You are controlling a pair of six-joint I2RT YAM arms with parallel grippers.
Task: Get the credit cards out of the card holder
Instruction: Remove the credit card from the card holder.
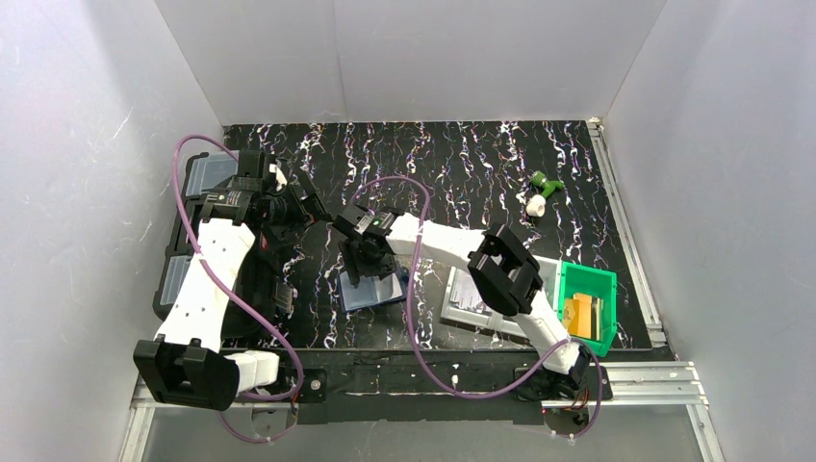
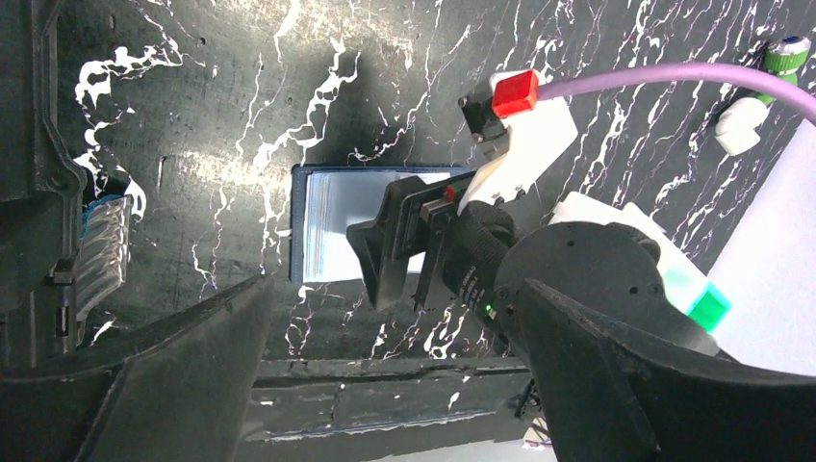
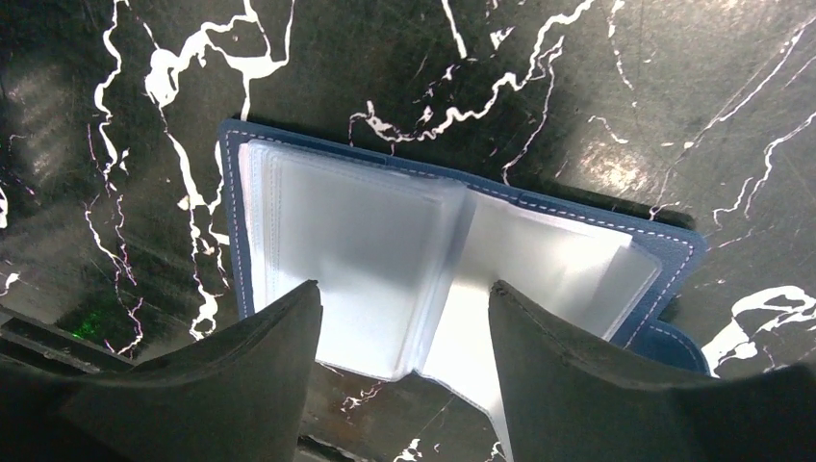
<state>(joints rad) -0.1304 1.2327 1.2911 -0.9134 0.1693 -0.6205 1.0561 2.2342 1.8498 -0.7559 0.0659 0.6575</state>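
The only writing I can spot from here is a bit of small white print on the black housing behind the right gripper, and it is too small to read. The pale plastic sleeves are cloudy and show no card face or lettering.

The card holder lies opened flat on the black marbled surface, directly beneath the right gripper. Its long axis runs across from one finger to the other, with the fold of the sleeves lying between them. The navy snap tab sticks out at the end beyond the finger on the right of the wrist view.

The right gripper's fingers are spread, one over each half of the holder, with nothing pinched between them. I cannot tell whether their tips touch the plastic.

The left gripper is released too, with its fingers at full spread and nothing in them. The holder sits out in front of it, well apart.

Back along the right arm, near its base and well away from that gripper, a gold-tan box stands in a green bin.
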